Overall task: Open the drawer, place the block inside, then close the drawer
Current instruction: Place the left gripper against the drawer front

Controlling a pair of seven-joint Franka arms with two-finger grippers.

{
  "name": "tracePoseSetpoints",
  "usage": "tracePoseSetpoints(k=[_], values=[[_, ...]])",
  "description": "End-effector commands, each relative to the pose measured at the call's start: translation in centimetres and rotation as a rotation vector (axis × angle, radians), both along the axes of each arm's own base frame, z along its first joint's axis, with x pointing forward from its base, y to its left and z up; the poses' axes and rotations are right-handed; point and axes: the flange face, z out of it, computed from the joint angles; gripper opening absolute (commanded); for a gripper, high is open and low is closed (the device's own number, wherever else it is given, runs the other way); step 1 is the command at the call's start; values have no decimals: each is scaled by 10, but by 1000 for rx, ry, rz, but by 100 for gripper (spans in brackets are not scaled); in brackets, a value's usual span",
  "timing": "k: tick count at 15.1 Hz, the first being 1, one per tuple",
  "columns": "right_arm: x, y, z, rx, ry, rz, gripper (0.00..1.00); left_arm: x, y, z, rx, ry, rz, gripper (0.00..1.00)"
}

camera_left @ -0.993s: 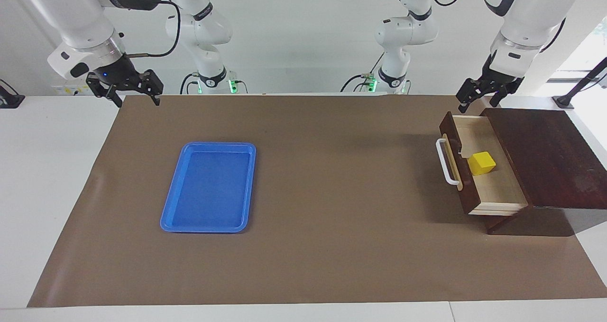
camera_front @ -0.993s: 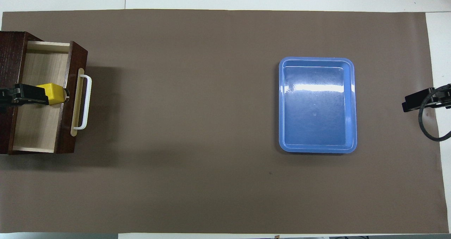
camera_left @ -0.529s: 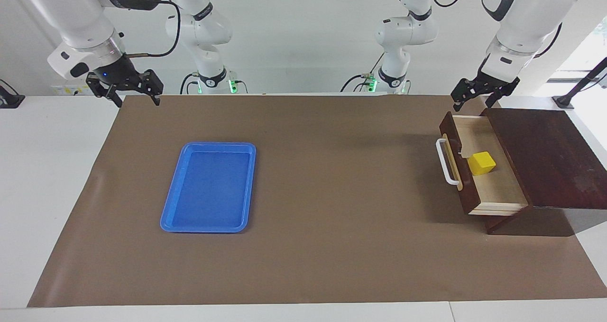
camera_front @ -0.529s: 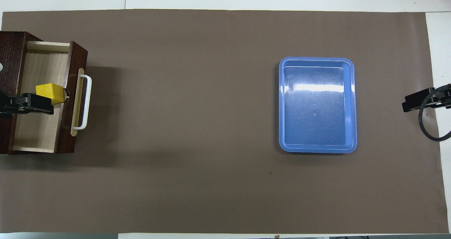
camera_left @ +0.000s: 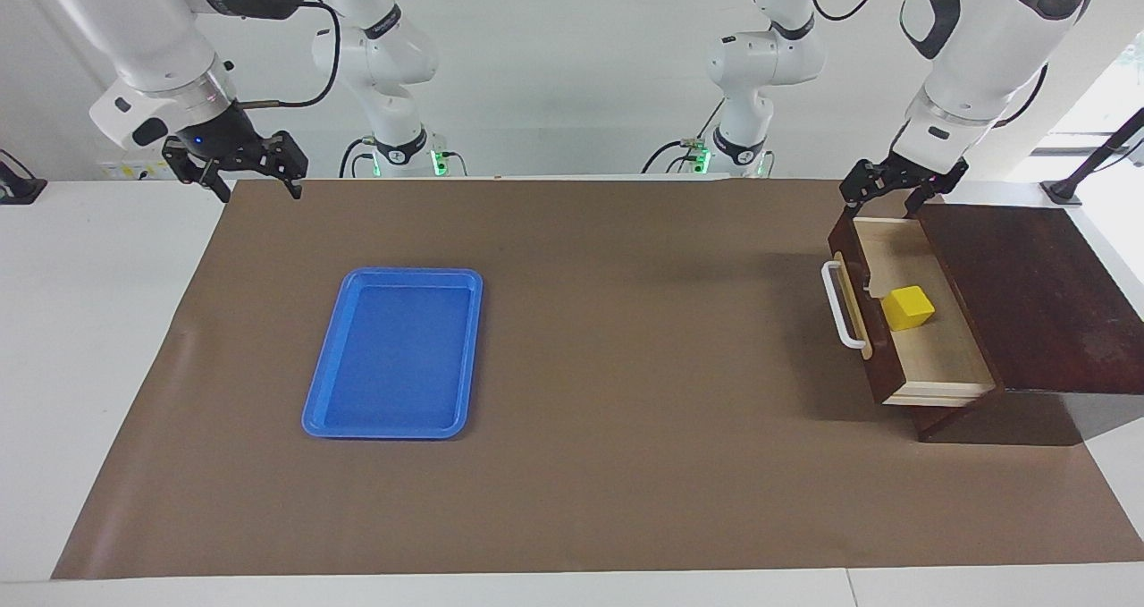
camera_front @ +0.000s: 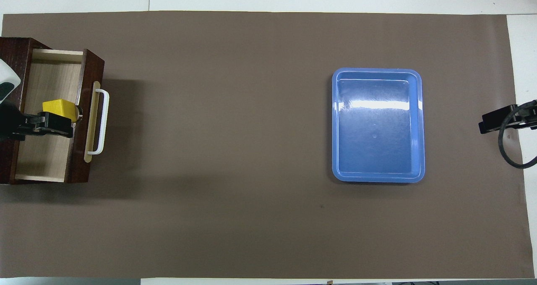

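You are looking at a white worktop carrying a wide brown mat that is covering most of it. At the left arm's end a dark brown wooden box is sitting on the mat, and its drawer is standing pulled out toward the middle of the mat, showing a pale wood interior and a white bar handle on the dark front. Toward the right arm's end a flat blue tray is lying on the mat, well apart from the box. The small yellow block is resting inside the open drawer, close to the drawer front and touching no end effector. Some lettering is running along the dark band on the right arm's upper link, but you cannot read it. The left end effector is hanging over the open drawer, with its fingers spread wide and holding nothing; from overhead it is covering part of the block, yet the facing view is showing it raised clear above the drawer. The right end effector is waiting over the edge of the mat at the right arm's end, fingers wide apart and gripping nothing.
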Motion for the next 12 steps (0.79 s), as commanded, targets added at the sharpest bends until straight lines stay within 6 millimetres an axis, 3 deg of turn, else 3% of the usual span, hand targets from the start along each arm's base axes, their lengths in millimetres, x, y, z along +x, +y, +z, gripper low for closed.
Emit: tracePoseSetpoints(k=[1,3,10,12], values=[[1,-1,3,0,-12,24,100,1,-2,0,-16,-5,-14,100],[1,-1,2,0,-11,25,100,0,-12,-1,-16,-3,-32,100],[1,-1,3,1,-12,24,100,1,-14,-2,-18,-11,-37,100],[1,-1,3,1,-12,24,100,6,-23,-21,-25,-19,-43,100]])
